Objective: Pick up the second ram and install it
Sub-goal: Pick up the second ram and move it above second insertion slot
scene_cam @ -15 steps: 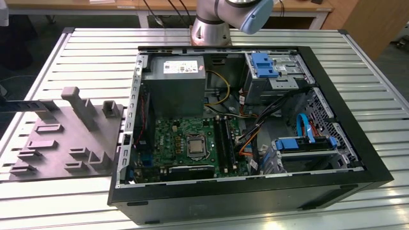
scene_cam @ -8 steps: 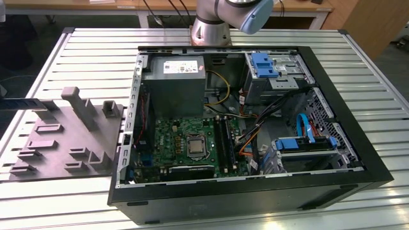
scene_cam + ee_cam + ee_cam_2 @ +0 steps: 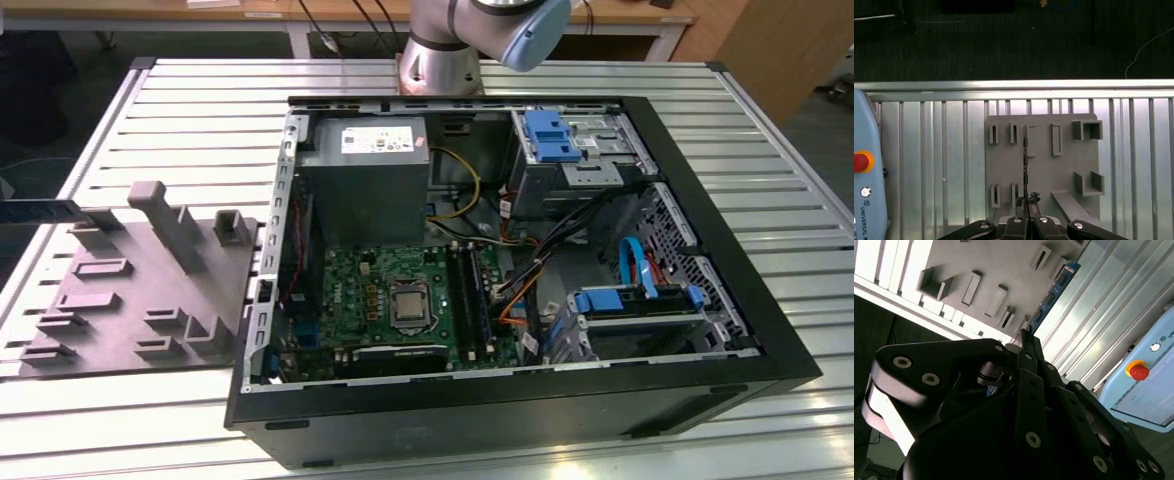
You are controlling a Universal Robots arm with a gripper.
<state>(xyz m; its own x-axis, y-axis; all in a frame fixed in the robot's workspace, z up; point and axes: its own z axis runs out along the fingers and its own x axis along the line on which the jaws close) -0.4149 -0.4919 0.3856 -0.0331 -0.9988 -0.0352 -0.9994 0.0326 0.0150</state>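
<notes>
First wrist view gives me the tool (image 3: 1027, 200) with its two fingers drawn together on the near end of the ram (image 3: 1025, 160). I see the stick edge-on, as a thin dark line running straight out from the fingertips across the grey tray (image 3: 1064, 165). I cannot tell from here whether the ram's far end touches the tray or hangs clear of it.

In the second wrist view I get the ram (image 3: 1054, 292) from its flat side. It is a blue-green board reaching out from the tool (image 3: 1024, 337), with the tray (image 3: 1004, 265) and its raised pockets behind it. I read the tool as clamped on the ram.

The tray sits on the slatted metal counter (image 3: 929, 160). A pale blue pendant (image 3: 866, 165) with a red button (image 3: 1139, 371) lies on the counter well apart from the tray.

In the exterior view the tray (image 3: 134, 300) lies just beside the open black case (image 3: 534, 420), on the exterior view's left of it. Inside the case I see the green board (image 3: 387, 290), long black slots (image 3: 467, 290) running along one side of it, and the grey power supply (image 3: 363, 180) next to it. The arm (image 3: 467, 40) rises from the counter (image 3: 200, 110) behind the case.
</notes>
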